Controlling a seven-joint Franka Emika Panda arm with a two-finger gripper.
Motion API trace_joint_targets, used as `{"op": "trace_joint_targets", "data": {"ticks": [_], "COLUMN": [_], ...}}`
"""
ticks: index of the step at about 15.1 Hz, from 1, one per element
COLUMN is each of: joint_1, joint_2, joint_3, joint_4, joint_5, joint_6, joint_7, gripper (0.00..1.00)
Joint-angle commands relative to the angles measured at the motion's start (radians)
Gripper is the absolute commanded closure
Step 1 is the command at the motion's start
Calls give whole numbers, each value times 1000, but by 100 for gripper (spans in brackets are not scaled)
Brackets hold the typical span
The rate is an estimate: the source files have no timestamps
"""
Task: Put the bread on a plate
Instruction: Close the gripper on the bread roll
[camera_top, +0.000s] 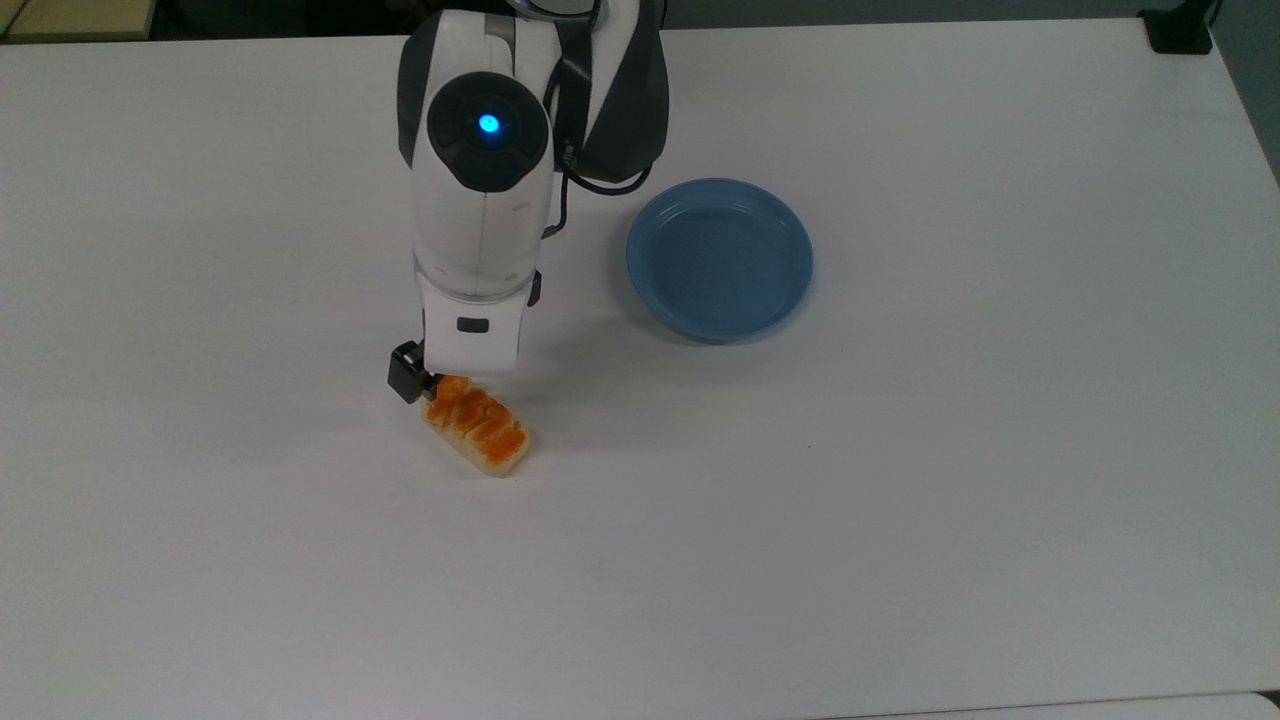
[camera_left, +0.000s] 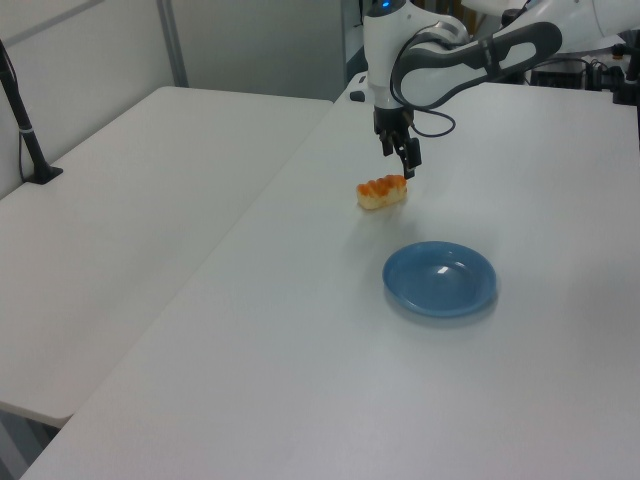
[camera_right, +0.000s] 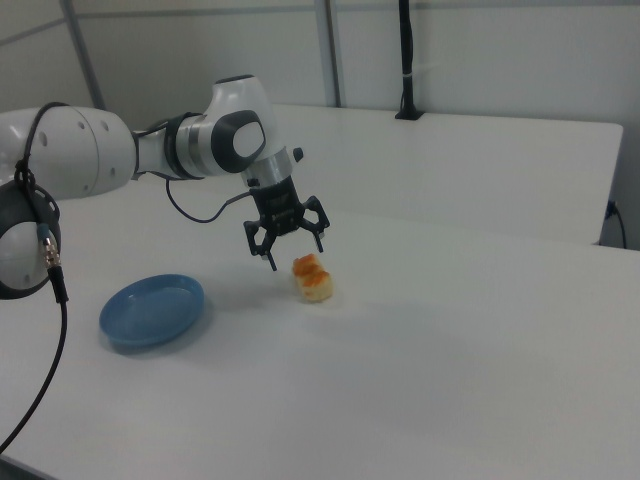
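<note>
Hovering just above the far end of the bread (camera_top: 477, 429), the gripper (camera_right: 296, 250) hangs from a white robot arm (camera_top: 483, 190) with its black jaws spread wide and holding nothing. In the right view the two prongs point downward, one on either side of the space above the loaf, neither one clearly touching it. In the top view the arm's white wrist housing covers most of the gripper, and one black prong shows at the top view's left of the loaf's far end.

The bread is a small oblong toy loaf with an orange-brown lumpy top and pale cream sides. It lies flat on the white counter (camera_top: 900, 500), set diagonally in the top view.

The plate (camera_top: 719, 258) is round, blue and shallow, with a raised rim and nothing in it. It sits on the same counter, well apart from the bread, to the top view's right and slightly farther back. In the left view the plate (camera_left: 440, 279) lies nearer the camera than the bread (camera_left: 382, 191), with the gripper (camera_left: 405, 160) just above the loaf.

A second white counter (camera_left: 130, 220) stands alongside at the left view's left.
</note>
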Motion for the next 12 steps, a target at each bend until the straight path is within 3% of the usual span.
{"op": "trace_joint_targets", "data": {"ticks": [1, 3, 10, 11, 12], "joint_1": [6, 5, -4, -5, -3], "joint_2": [86, 140, 191, 192, 194], "joint_3": [-6, -7, -7, -7, -7], "joint_4": [97, 145, 146, 145, 145], "joint_5": [-13, -13, -13, -13, -13], "joint_6": [5, 7, 80, 96, 99], "joint_7": [-11, -10, 22, 35, 47], "gripper": [0, 0, 2, 5, 21]}}
